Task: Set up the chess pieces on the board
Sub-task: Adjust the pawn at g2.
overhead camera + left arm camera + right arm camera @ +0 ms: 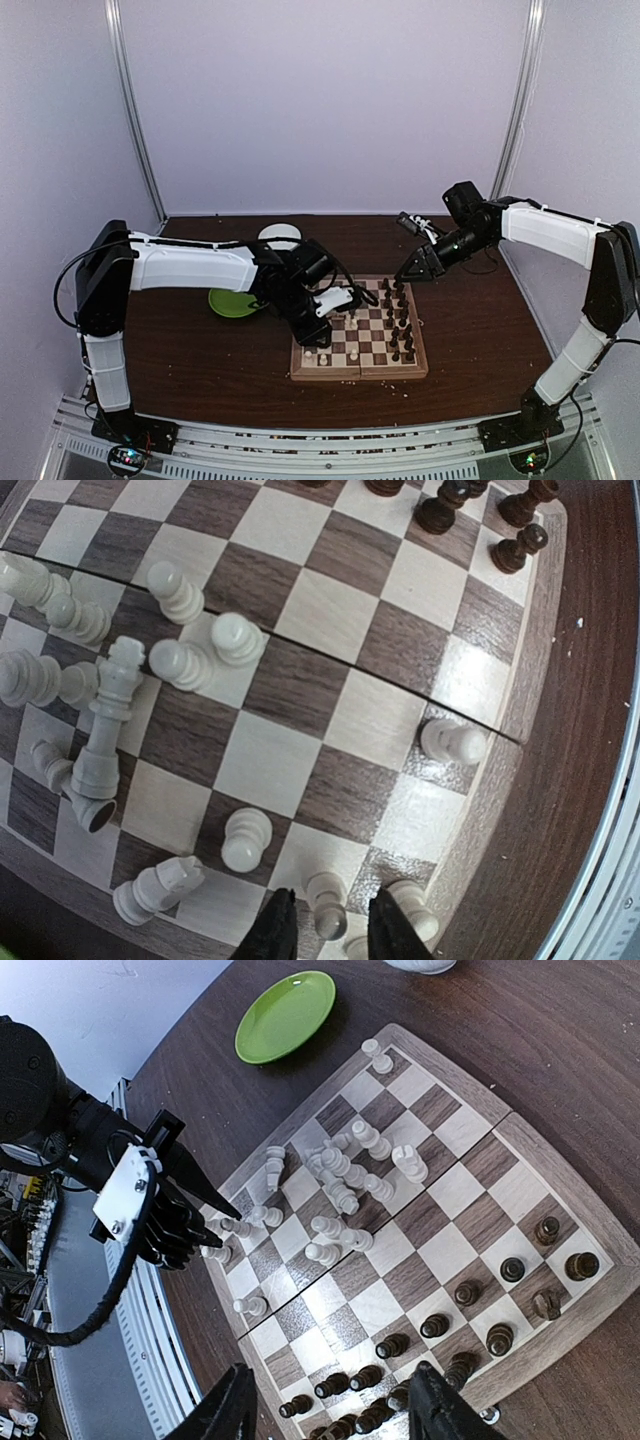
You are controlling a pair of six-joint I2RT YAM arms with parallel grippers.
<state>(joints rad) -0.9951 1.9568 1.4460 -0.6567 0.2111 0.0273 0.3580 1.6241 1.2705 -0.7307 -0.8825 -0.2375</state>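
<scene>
The board [360, 374] lies in the middle of the table. Dark chess pieces [400, 320] stand along its right side, also seen in the right wrist view [400, 1345]. Cream chess pieces [180, 660] are scattered on the left half, several lying down, among them a tall one [105, 735]. My left gripper [330, 935] hangs low over the board's left edge, open, its fingertips [275, 930] on either side of an upright cream pawn [328, 900] without touching it. My right gripper [335, 1410] is half open above the dark rows, holding nothing.
A green plate [232, 302] lies left of the board, partly under my left arm. A white bowl [280, 236] stands behind it. Pale crumbs dot the dark table [590, 680] beside the board.
</scene>
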